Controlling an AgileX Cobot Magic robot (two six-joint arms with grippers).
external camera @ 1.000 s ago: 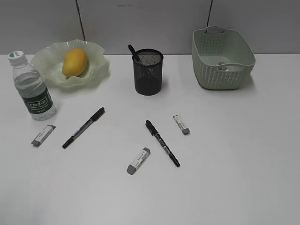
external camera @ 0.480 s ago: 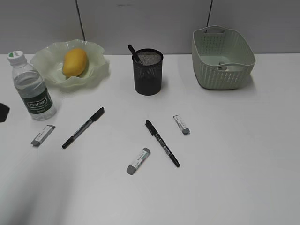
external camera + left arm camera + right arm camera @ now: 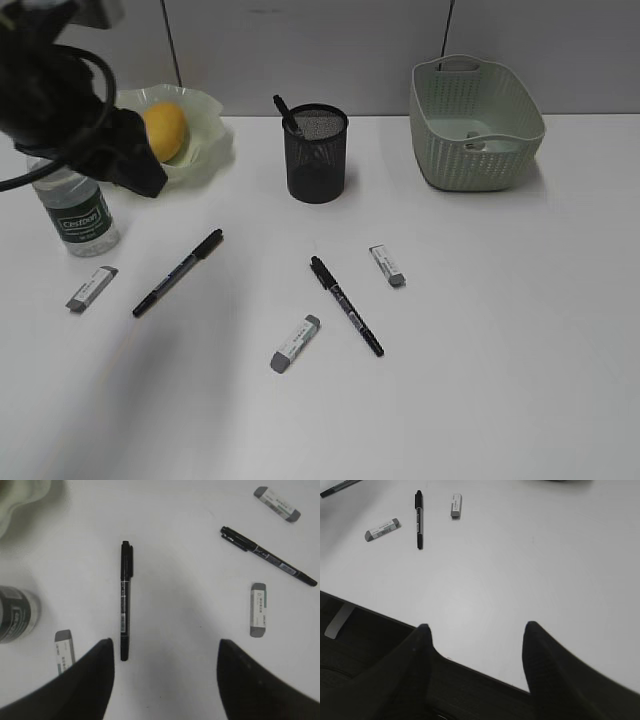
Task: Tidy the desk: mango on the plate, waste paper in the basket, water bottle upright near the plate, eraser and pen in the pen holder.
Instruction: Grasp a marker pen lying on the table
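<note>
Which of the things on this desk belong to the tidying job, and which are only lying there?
Job: mango, plate, water bottle, pen holder, basket, two loose pens, three erasers.
Only lying about: nothing I can see; just the grey wall behind.

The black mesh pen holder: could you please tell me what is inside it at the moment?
One dark pen leans out over the rim of the pen holder at its back left. No eraser shows above the rim; the dark mesh hides the bottom, so anything lying there cannot be seen.
</note>
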